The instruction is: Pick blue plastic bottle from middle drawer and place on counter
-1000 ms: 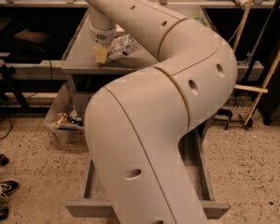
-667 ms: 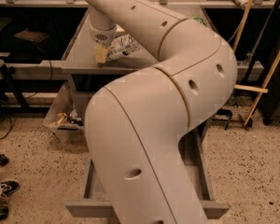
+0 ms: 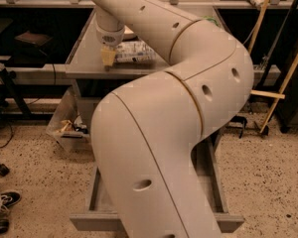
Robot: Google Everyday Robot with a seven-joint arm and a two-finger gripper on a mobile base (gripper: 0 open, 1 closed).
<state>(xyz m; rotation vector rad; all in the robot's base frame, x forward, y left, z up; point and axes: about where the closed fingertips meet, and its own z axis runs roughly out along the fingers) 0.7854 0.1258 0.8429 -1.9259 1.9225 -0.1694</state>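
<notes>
1. The gripper [image 3: 108,58] is down at the counter [image 3: 84,58], near its front edge; I cannot tell if it is wide, narrow or holding something.
2. The bottle [image 3: 135,52] lies on its side on the counter, just beside the gripper.
3. The drawer [image 3: 89,223] is pulled out low down; the big arm [image 3: 154,148] hides most of it.
4. A shoe [image 3: 4,200] is on the floor; a clear bin [image 3: 64,130] sits near the counter.

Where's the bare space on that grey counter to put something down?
The counter is bare on its left side, between its left edge and the end effector. It is crowded mid-counter, where the end effector sits beside the lying bottle. The arm hides the right side.
</notes>
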